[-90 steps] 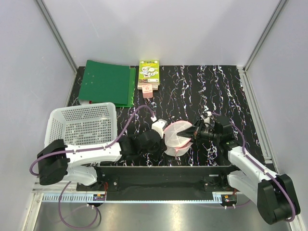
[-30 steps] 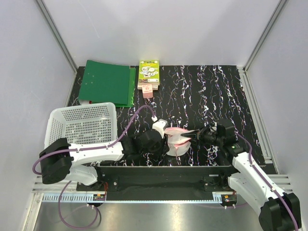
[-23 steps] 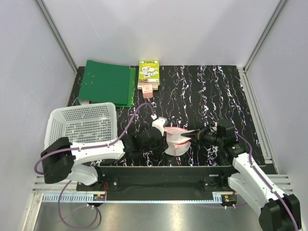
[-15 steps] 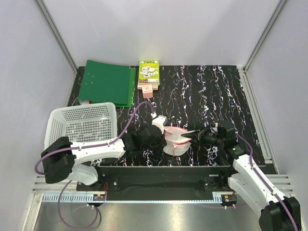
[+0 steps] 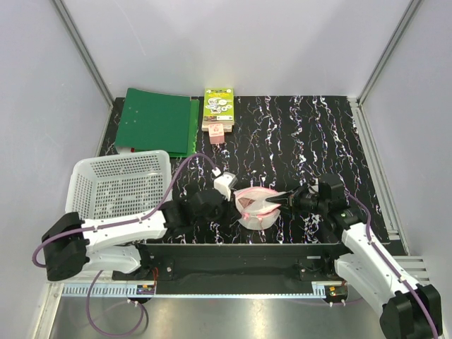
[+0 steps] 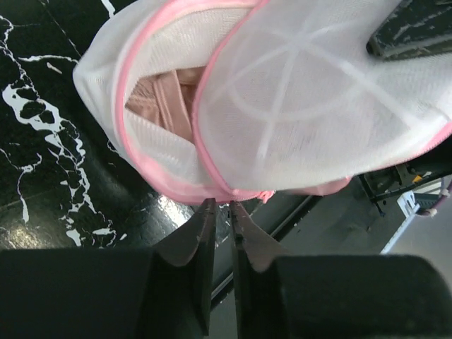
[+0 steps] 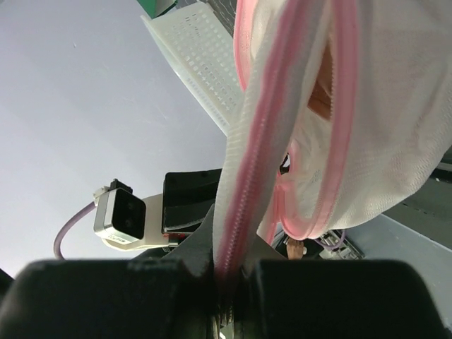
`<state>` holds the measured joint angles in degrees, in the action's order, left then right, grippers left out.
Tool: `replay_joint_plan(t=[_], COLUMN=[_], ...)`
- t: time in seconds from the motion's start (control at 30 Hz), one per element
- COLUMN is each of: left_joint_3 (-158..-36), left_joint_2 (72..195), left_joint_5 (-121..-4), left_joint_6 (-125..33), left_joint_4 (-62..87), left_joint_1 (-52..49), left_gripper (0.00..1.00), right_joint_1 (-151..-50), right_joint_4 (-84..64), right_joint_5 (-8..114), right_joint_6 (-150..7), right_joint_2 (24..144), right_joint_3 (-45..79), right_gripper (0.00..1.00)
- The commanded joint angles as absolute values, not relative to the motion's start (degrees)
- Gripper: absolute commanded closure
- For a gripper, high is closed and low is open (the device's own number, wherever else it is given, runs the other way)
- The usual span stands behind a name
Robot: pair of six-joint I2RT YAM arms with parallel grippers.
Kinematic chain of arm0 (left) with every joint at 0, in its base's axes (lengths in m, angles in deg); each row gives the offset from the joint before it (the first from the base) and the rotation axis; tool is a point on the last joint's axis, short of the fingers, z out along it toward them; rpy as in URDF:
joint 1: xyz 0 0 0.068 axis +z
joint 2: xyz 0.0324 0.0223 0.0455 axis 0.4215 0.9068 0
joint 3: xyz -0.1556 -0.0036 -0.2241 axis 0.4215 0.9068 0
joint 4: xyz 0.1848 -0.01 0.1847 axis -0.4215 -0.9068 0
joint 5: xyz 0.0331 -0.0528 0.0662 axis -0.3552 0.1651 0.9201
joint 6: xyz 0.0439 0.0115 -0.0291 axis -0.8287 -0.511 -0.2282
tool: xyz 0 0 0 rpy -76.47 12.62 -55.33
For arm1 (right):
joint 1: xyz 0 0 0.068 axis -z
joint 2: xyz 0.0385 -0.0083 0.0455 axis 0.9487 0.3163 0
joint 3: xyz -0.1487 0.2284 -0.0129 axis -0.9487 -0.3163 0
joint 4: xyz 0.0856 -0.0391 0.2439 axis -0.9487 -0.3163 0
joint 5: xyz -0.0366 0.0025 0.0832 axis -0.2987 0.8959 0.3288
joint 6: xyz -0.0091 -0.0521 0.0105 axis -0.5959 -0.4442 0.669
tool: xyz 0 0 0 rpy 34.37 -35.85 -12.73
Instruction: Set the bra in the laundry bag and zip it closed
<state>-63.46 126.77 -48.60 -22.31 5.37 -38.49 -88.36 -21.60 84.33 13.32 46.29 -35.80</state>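
Observation:
The laundry bag (image 5: 256, 207), a white mesh clamshell with pink zip edging, sits near the table's front edge with its halves partly apart. The peach bra (image 6: 167, 95) lies inside the lower half and shows through the gap (image 7: 321, 95). My right gripper (image 5: 273, 203) is shut on the upper half's pink zip edging (image 7: 240, 212), holding that rim from the right. My left gripper (image 6: 220, 205) is at the bag's left side, its tips just under the pink rim (image 6: 176, 191). Its jaws stand a narrow slit apart with nothing between them.
A white lattice basket (image 5: 120, 185) stands at the left, close to the left arm. A green folder (image 5: 157, 120) and a small printed box (image 5: 217, 109) lie at the back. The black front rail (image 5: 240, 251) runs just below the bag.
The bag's upper half has come down, leaving a narrower mouth. My left gripper barely moved and its jaws opened slightly. The right gripper kept its hold.

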Motion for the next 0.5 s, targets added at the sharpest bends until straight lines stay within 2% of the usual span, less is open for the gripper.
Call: replay_joint_plan(t=[0.0, 0.3, 0.47], left_joint_3=[-61.1, -58.7, -58.4], left_joint_2=[123.2, 119.8, 118.6], left_joint_5=[-50.3, -52.0, -53.7], left_joint_6=[-21.7, -19.4, -17.6], left_joint_4=[11.6, 14.0, 15.7], left_joint_1=[-38.3, -38.3, -38.2], left_gripper=[0.78, 0.76, 0.59], right_joint_1=[-88.0, -88.1, -88.1], right_joint_4=[-22.8, -22.1, -22.0], right_joint_5=[82.9, 80.9, 80.3], right_joint_6=[14.6, 19.7, 20.5], right_joint_2=[44.7, 43.0, 43.1], right_joint_3=[-34.3, -35.2, -35.0], right_gripper=[1.0, 1.0, 1.0])
